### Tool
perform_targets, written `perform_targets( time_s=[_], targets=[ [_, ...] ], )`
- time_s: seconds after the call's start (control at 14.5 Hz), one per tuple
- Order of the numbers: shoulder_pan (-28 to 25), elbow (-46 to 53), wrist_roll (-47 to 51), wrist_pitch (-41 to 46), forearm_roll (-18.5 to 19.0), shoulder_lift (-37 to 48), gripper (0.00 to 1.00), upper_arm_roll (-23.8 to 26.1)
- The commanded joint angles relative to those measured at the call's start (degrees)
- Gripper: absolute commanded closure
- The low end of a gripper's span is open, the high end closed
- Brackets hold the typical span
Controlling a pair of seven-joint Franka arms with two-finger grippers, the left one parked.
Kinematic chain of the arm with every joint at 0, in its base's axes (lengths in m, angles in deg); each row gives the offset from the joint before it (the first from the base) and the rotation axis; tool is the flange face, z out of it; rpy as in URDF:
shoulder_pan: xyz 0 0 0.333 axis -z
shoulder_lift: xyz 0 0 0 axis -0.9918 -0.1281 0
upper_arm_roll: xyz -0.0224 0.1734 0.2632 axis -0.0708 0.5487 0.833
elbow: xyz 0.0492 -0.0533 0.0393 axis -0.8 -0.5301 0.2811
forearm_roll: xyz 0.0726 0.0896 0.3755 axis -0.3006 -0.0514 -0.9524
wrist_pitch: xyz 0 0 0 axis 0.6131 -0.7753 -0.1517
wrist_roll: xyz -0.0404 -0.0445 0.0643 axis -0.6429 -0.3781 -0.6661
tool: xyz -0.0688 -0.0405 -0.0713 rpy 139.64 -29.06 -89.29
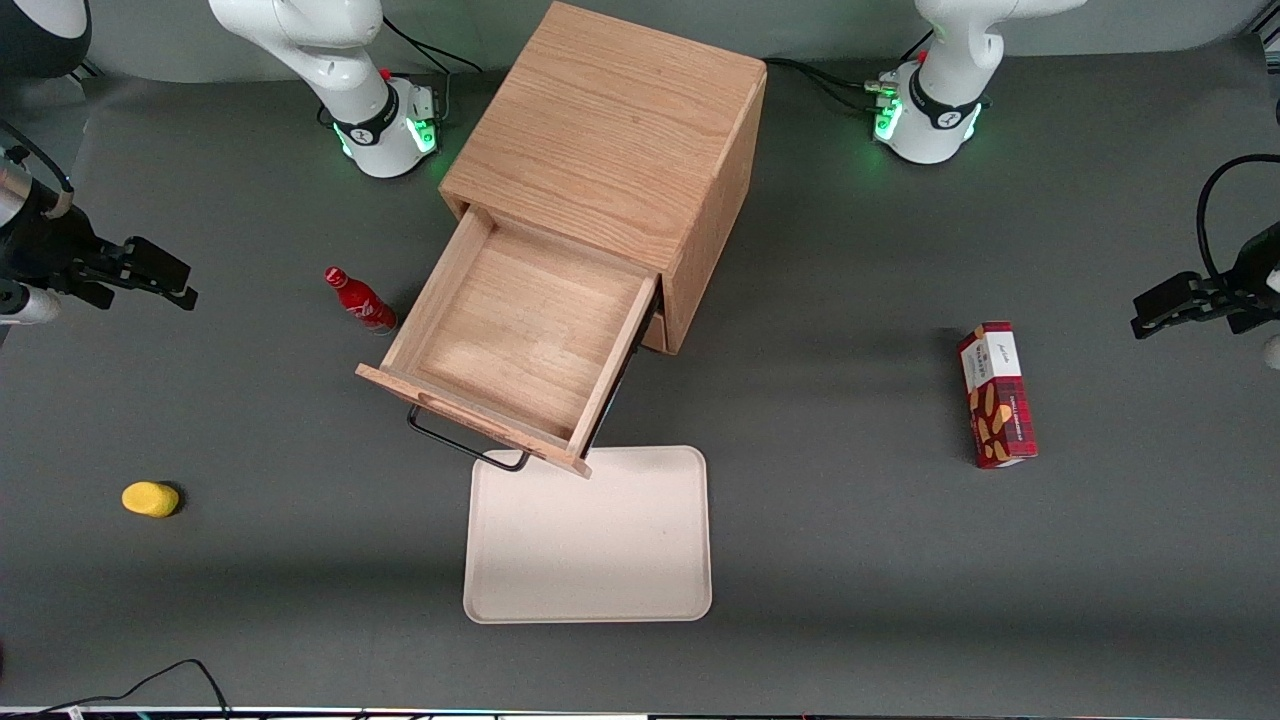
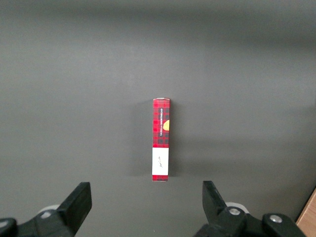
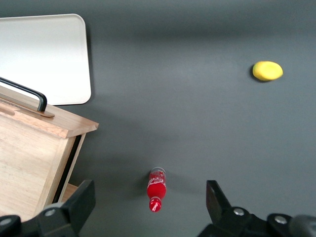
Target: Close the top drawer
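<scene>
The top drawer [image 1: 520, 335] of the oak cabinet [image 1: 610, 130] is pulled far out and is empty. Its black wire handle [image 1: 465, 440] faces the front camera and overhangs the tray's edge. The drawer's corner [image 3: 34, 148] and handle [image 3: 27, 94] also show in the right wrist view. My gripper [image 1: 165, 275] hangs above the table toward the working arm's end, well apart from the drawer. It is open and empty [image 3: 149, 192], with a small red bottle [image 3: 156, 190] standing on the table below it. The lower drawer is hidden under the open one.
The red bottle [image 1: 358, 300] stands beside the open drawer. A cream tray [image 1: 590, 535] lies in front of the drawer. A yellow lump [image 1: 150, 498] lies nearer the front camera. A red plaid box [image 1: 997, 393] lies toward the parked arm's end.
</scene>
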Motion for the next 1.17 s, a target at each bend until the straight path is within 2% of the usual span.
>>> perform_targets(
  time_s=[0.0, 0.34, 0.69, 0.96, 1.1],
  targets=[
    [-1.48, 8.54, -3.14, 0.89, 0.92, -7.73, 0.0, 0.98],
    [-3.58, 18.29, -3.76, 0.89, 0.83, -19.68, 0.0, 3.45],
    [-7.45, 29.98, -12.01, 0.62, 0.74, -30.76, 0.0, 3.53],
    [-10.53, 35.79, -20.01, 0.1, 0.74, -36.92, 0.0, 3.54],
    [-10.63, 36.16, -25.79, 0.01, 0.83, -38.68, 0.0, 5.54]
  ],
)
